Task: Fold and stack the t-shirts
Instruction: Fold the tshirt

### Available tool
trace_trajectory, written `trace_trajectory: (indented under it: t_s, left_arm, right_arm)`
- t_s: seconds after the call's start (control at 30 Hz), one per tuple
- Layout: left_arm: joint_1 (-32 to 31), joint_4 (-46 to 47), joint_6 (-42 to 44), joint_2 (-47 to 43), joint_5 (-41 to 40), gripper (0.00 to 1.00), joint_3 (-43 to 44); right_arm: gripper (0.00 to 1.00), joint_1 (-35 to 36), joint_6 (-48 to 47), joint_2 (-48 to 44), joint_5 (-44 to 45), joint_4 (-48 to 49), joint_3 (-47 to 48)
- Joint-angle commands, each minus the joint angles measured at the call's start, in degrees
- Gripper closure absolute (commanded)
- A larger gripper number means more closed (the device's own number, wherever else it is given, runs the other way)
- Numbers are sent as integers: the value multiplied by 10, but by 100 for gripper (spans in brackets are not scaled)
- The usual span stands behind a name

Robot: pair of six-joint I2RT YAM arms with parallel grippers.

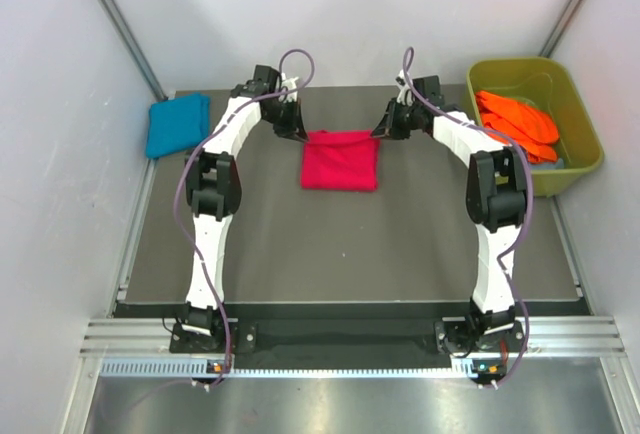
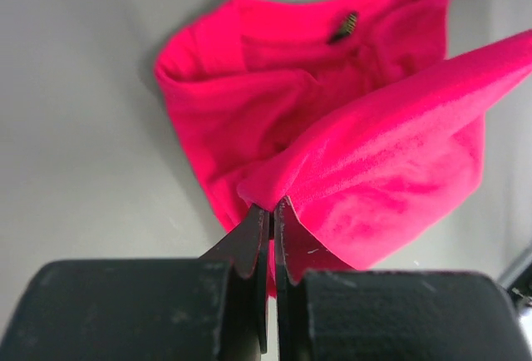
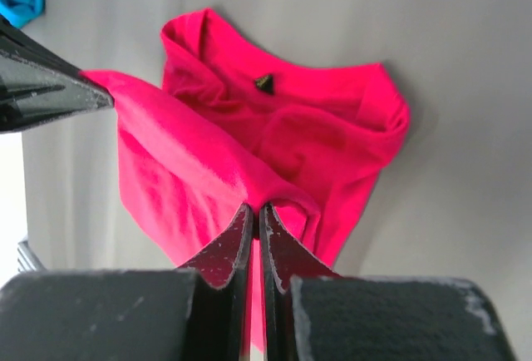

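1. Left wrist view: left gripper (image 2: 268,208) is clenched on a raised edge of the crimson-pink t-shirt (image 2: 249,103).
2. Right gripper (image 3: 253,209) pinches the same edge.
3. Top external view: this shirt lies upper centre, the teal-blue t-shirt (image 1: 177,124) upper left, and the orange t-shirts (image 1: 517,119) in the green tub (image 1: 555,184) upper right.

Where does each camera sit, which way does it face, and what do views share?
Top external: above and behind the robot, looking down on the table; both arms show.
Left wrist: on the left arm, looking along the left fingers, shut on the crimson-pink t-shirt.
Right wrist: on the right arm, looking along the right fingers, shut on the same shirt.
Shared: all three see that shirt; right wrist also catches the left fingers.
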Motion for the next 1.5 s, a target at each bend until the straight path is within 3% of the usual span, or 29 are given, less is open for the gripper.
trace_trajectory:
  t_s: [0.0,0.43,0.5,0.57,0.6,0.63,0.7,0.77,0.9,1.07,1.23,1.47]
  left_arm:
    - [3,37,21,11,-33,100,42]
    - [-10,69,39,45,-78,100,83]
    - [-12,72,43,46,-91,91,87]
    - [-15,75,45,47,-120,74,90]
    - [-18,76,48,47,-129,58,96]
    - [-20,79,49,45,-138,53,99]
    - [-23,80,50,36,-154,43,102]
    - [-24,75,49,14,-158,42,97]
    - [-22,54,45,-28,-157,40,35]
    - [-12,36,16,-37,-97,36,-36]
    - [-7,44,-7,-12,-34,35,-41]
    - [-11,53,-15,14,-28,33,-26]
  right_arm:
    - [100,-11,-12,13,11,23,39]
    - [100,-17,-15,36,20,38,43]
    - [100,-18,-16,37,24,41,43]
    - [93,-19,-21,34,37,40,42]
    - [86,-19,-23,33,38,41,43]
    - [67,-19,-24,27,42,41,44]
    - [56,-19,-30,17,49,41,43]
    - [50,-20,-35,-2,55,37,41]
    - [47,-23,-27,-29,40,35,14]
    - [53,-22,3,-30,-13,46,-27]
    - [52,-13,6,-7,-20,38,-37]
    - [53,-14,5,18,-27,38,-26]
